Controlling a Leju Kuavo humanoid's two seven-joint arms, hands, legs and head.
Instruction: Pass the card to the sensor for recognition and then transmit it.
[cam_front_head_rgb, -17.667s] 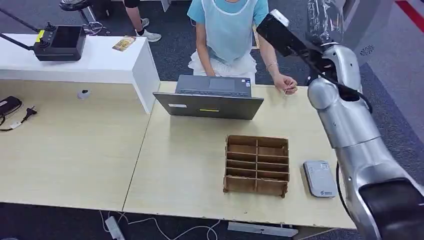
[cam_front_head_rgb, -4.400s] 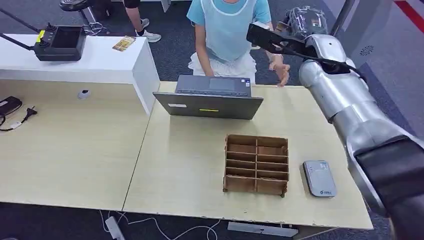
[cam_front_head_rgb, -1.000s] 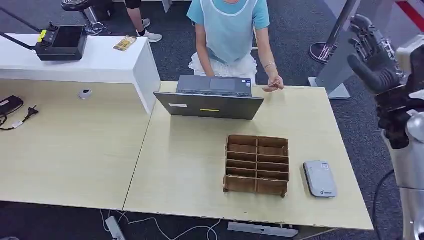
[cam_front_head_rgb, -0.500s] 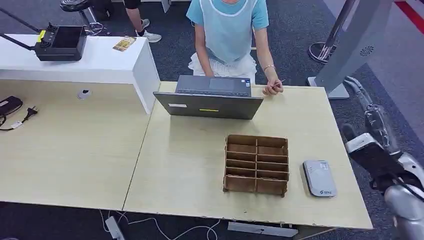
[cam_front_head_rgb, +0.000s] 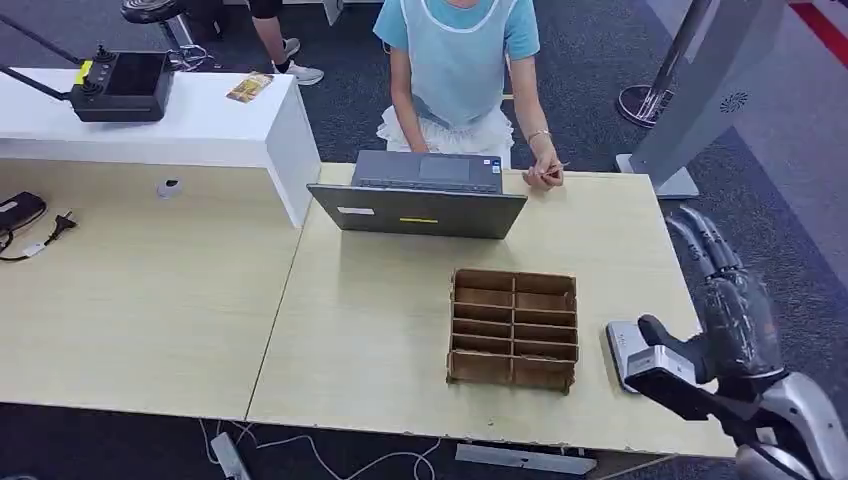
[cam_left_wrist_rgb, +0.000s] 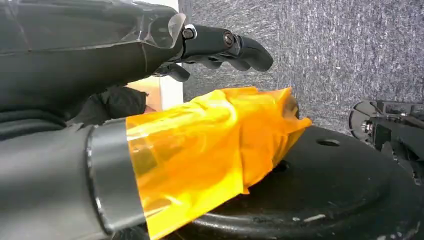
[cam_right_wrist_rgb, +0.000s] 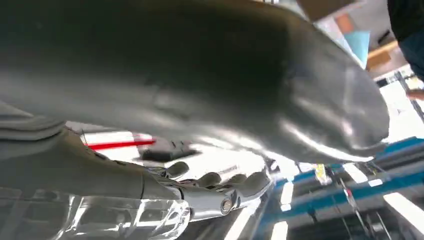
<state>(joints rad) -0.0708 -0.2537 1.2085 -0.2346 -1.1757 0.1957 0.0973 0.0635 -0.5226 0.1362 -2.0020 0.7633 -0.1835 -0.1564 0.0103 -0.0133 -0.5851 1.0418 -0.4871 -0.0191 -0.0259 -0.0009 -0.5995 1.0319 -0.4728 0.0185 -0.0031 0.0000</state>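
In the head view my right hand (cam_front_head_rgb: 727, 300) hangs at the table's right edge, fingers stretched out and apart, holding nothing. Its thumb and wrist cover part of the grey sensor (cam_front_head_rgb: 620, 345), which lies flat beside the wooden divider box (cam_front_head_rgb: 513, 328). Across the table a person's hand (cam_front_head_rgb: 545, 175) pinches a thin card (cam_front_head_rgb: 561, 166) next to the laptop (cam_front_head_rgb: 420, 195). The right wrist view is blurred; my right hand (cam_right_wrist_rgb: 200, 190) there is empty. In the left wrist view my left hand (cam_left_wrist_rgb: 150, 45) holds nothing, dark fingers (cam_left_wrist_rgb: 225, 42) extended, thumb wrapped in orange film (cam_left_wrist_rgb: 210, 135).
The light wooden table (cam_front_head_rgb: 380, 330) joins a second desk (cam_front_head_rgb: 130, 290) on the left. A white counter (cam_front_head_rgb: 200, 130) carries a black controller (cam_front_head_rgb: 120, 85). A grey stand (cam_front_head_rgb: 700, 90) rises at the far right. A black round plate (cam_left_wrist_rgb: 325, 190) lies under my left hand.
My right arm has come down from its raised place off the table's right side and now sits low by the sensor, partly covering it. The person's hand has settled beside the laptop with the card.
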